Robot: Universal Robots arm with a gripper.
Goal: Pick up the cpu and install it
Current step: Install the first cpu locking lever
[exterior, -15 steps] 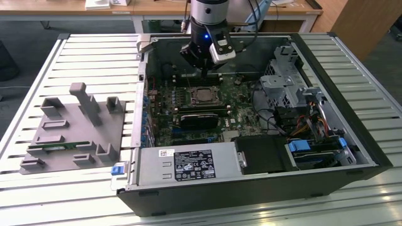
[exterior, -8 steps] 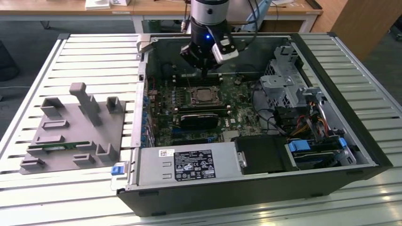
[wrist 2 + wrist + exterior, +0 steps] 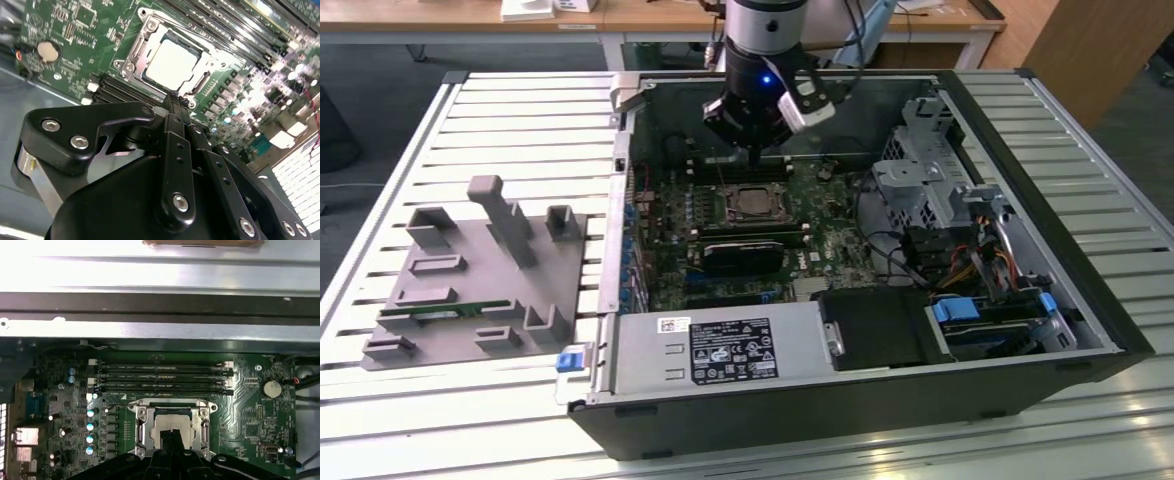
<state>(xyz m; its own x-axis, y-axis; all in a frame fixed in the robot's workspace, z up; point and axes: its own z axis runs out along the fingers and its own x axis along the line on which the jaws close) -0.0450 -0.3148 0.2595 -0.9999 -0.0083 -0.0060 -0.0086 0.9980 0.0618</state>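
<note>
Seated flat in the motherboard socket (image 3: 167,60): the cpu (image 3: 171,61), metal top up, square, so without a long axis, edges parallel to the socket frame. Poised just above, the claw (image 3: 176,102), fingers pressed together, holding nothing, inside the open computer case (image 3: 1014,130).

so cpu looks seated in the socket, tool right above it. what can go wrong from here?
1. The tool hangs close over the cpu; any downward drift could press the chip into the socket.
2. The cpu lies flat in the socket, so a skewed chip is not the worry here.
3. The memory slots run beside the socket, so a sideways retreat could clip them.
</note>
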